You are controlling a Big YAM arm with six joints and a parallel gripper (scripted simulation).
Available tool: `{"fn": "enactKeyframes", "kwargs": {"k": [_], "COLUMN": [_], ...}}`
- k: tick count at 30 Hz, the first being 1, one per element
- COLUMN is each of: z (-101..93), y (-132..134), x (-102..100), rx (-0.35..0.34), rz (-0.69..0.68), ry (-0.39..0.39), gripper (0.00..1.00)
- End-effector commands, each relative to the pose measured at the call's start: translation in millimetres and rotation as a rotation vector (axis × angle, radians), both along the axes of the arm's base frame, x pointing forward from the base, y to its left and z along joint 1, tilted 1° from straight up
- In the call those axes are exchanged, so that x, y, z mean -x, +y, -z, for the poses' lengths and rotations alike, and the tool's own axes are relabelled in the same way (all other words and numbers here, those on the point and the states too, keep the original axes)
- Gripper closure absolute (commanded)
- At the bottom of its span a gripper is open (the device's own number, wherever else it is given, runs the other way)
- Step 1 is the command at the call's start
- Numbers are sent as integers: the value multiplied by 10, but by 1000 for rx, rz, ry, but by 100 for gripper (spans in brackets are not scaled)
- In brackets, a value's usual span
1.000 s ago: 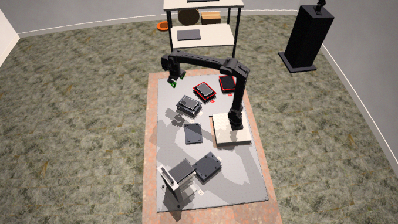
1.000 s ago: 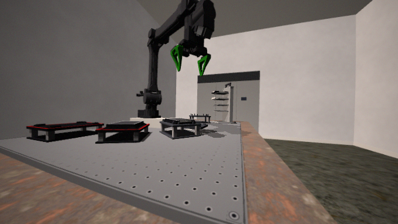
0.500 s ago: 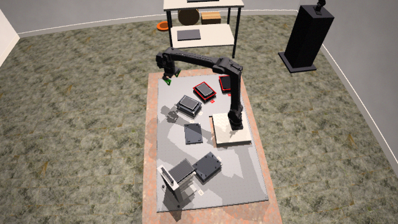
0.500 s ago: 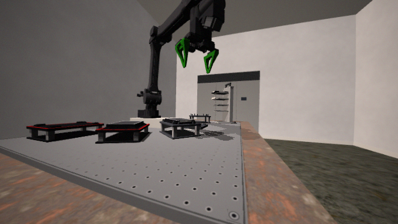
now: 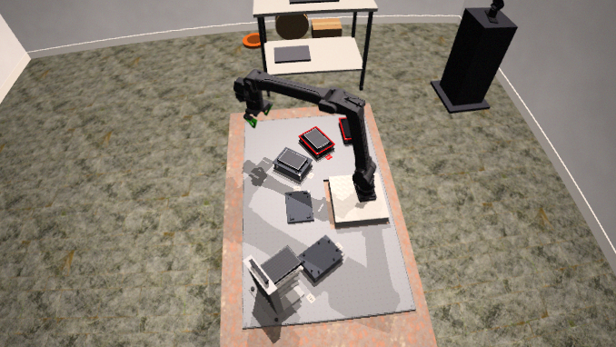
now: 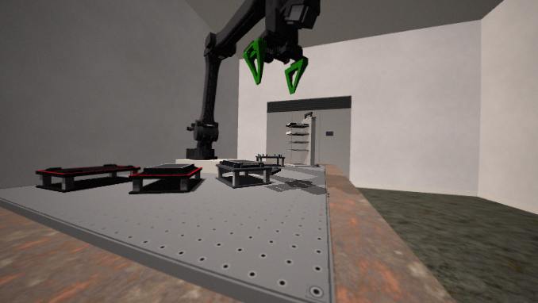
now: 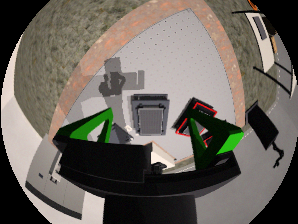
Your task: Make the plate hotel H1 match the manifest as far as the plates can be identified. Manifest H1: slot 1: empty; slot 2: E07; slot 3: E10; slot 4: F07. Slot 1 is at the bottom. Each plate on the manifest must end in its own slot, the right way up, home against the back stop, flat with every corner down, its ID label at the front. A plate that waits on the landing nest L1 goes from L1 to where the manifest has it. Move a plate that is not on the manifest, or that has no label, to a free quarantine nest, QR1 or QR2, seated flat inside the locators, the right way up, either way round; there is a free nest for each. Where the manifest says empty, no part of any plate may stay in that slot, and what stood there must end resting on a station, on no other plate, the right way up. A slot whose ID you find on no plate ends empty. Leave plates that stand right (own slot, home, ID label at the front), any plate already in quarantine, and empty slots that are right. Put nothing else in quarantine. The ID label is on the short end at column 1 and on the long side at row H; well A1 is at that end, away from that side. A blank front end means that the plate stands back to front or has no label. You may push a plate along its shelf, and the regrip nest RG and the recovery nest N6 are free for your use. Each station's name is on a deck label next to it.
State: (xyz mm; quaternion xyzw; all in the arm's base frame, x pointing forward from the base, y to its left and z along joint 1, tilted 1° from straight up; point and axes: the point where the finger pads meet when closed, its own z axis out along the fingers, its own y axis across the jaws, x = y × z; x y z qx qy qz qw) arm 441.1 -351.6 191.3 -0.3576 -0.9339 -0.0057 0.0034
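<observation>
My gripper (image 5: 258,115) (image 6: 274,85) (image 7: 149,111) is open and empty. It hangs high above the deck's far left corner. The plate hotel (image 5: 264,281) (image 6: 301,136) stands at the near left of the deck, with a dark plate (image 5: 281,263) on its top shelf; its lower shelves are mostly hidden. A black nest holding a plate (image 5: 293,160) (image 6: 243,163) (image 7: 150,113) lies below and ahead of the gripper. A red-edged quarantine nest (image 5: 303,140) (image 6: 140,174) beside it holds a plate (image 5: 317,140) (image 6: 171,168). A second red-edged nest (image 5: 343,129) (image 6: 85,170) is partly hidden by the arm. Labels are too small to read.
A flat dark nest (image 5: 299,206) (image 6: 270,158) sits mid-deck. Another dark nest (image 5: 320,260) stands right of the hotel. The arm's base stands on a white block (image 5: 359,213). The deck (image 5: 363,282) (image 6: 238,222) rests on a reddish table (image 5: 232,191). A shelf unit (image 5: 318,54) stands behind.
</observation>
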Motion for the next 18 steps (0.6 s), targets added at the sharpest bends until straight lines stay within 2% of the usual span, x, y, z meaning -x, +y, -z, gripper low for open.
{"fn": "enactKeyframes", "kwargs": {"k": [1, 7, 8, 9, 15, 18], "z": [-192, -189, -129, 111, 311, 345], "y": [-209, -313, -336, -247, -242, -241], "x": [-116, -216, -244, -137, -134, -134], "rx": [24, 25, 34, 1, 1, 1], "rz": [1, 1, 1, 1, 2, 2], "ry": [-31, -31, -42, -3, -3, -3], "gripper": [0, 0, 0, 0, 0, 0]}}
